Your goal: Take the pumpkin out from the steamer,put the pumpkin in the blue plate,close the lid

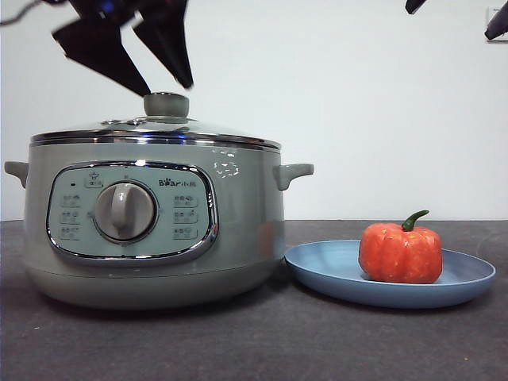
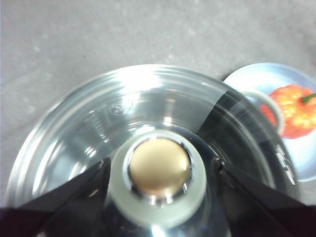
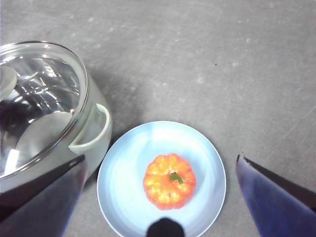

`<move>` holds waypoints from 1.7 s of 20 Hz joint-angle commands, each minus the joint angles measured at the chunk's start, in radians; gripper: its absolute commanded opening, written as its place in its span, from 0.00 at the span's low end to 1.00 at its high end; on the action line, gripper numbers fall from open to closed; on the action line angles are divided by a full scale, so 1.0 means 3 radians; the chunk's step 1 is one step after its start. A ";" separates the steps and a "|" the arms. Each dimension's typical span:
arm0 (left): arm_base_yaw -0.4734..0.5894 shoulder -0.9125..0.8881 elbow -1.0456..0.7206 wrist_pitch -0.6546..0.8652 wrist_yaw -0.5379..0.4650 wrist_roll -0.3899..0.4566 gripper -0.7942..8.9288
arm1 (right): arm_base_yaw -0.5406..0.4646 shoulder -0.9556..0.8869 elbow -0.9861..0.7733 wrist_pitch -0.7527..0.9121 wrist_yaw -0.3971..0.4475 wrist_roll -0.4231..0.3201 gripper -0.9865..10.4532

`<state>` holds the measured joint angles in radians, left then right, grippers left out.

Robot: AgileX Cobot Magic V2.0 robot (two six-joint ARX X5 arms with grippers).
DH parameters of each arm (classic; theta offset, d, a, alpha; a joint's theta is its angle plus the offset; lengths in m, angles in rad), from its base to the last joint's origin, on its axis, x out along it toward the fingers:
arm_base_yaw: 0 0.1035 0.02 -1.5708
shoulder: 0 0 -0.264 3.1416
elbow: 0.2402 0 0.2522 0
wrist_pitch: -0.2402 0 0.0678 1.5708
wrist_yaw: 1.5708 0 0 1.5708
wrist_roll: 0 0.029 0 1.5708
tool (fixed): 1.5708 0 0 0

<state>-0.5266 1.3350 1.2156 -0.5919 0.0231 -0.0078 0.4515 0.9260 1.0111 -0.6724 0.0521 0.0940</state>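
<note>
The left claw [image 1: 163, 79] hangs just above the lid [image 1: 155, 127], its two black jaws spread wide, one on either side of the sage-green knob [image 2: 159, 167], the left one's tip meeting its top left edge in the front view. The lid sits flat and closed on the steamer [image 1: 151, 230], which stands toward the left side of the surface [image 1: 262, 341]. The right claw [image 3: 160, 197] is held high over the blue plate [image 3: 123, 168], jaws spread far apart and pinching nothing; the pumpkin [image 3: 169, 180] lies directly below, between them.

The pumpkin rests upright on the blue plate, a little right of its middle in the front view, toward the right edge of the surface. The plate's rim lies just beside the steamer's base.

The lid is clear glass with a chrome rim. The steamer is round, pale sage green and glossy, with a large dial [image 1: 125, 211] on its front panel and a small side handle [image 1: 294, 173]. The plate is shallow, matte and light blue. The pumpkin is ribbed, orange-red, with a curved green stem. The surface is dark grey and faintly speckled.
</note>
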 commanded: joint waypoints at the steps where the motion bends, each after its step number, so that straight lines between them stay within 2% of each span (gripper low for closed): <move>1: -0.0014 -0.0193 0.0009 -0.0211 0.0013 0.0020 0.44 | 0.0005 -0.0032 -0.0027 -0.0060 -0.0009 0.0034 0.52; 3: -0.0014 -0.0404 0.0009 -0.0470 0.0015 0.0013 0.43 | 0.0008 -0.0062 -0.0027 -0.0146 -0.0009 0.0036 0.52; 4: -0.0015 -0.0521 0.0009 -0.0585 0.0015 0.0014 0.36 | 0.0008 -0.0084 -0.0027 -0.0186 -0.0009 0.0036 0.47; 6: -0.0017 -0.0769 0.0009 -0.0732 0.0022 0.0015 0.12 | 0.0023 -0.0159 -0.0027 -0.0219 -0.0011 0.0050 0.28; 7: -0.0018 -0.0895 0.0009 -0.0771 0.0019 0.0015 0.07 | 0.0057 -0.0216 -0.0028 -0.0214 -0.0008 0.0070 0.18; 8: -0.0018 -0.1025 0.0008 -0.0799 0.0014 0.0014 0.07 | 0.0106 -0.0290 -0.0029 -0.0202 -0.0004 0.0083 0.10; 9: -0.0018 -0.1151 0.0008 -0.0821 0.0010 0.0015 0.07 | 0.0164 -0.0374 -0.0041 -0.0172 0.0005 0.0112 0.07; 11: -0.0018 -0.1420 -0.0031 -0.0809 -0.0003 0.0018 0.07 | 0.0284 -0.0587 -0.0140 0.0004 0.0099 0.0210 0.07; 13: -0.0018 -0.1708 -0.0186 -0.0729 -0.0150 0.0022 0.07 | 0.0401 -0.0825 -0.0334 0.0234 0.0271 0.0264 0.07; 16: -0.0017 -0.2223 -0.0712 -0.0437 -0.0251 0.0023 0.07 | 0.0547 -0.1152 -0.0746 0.0571 0.0464 0.0305 0.07; 19: -0.0018 -0.2623 -0.1272 -0.0122 -0.0248 0.0027 0.07 | 0.0615 -0.1358 -0.1088 0.0861 0.0472 0.0326 0.07; 22: -0.0018 -0.2719 -0.1499 0.0014 -0.0229 -0.0013 0.07 | 0.0615 -0.1352 -0.1128 0.0889 0.0470 0.0563 0.07; 25: -0.0018 -0.2700 -0.1503 -0.0127 -0.0226 -0.0203 0.08 | 0.0615 -0.1314 -0.1128 0.0853 0.0470 0.0821 0.07; 34: -0.0017 -0.2682 -0.1503 -0.0312 -0.0238 -0.0224 0.08 | 0.0615 -0.1314 -0.1127 0.0802 0.0460 0.0846 0.07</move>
<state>-0.5274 0.5339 0.7685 -0.6876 -0.0463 -0.0647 0.6346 0.5335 0.6804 -0.4351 0.1871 0.3344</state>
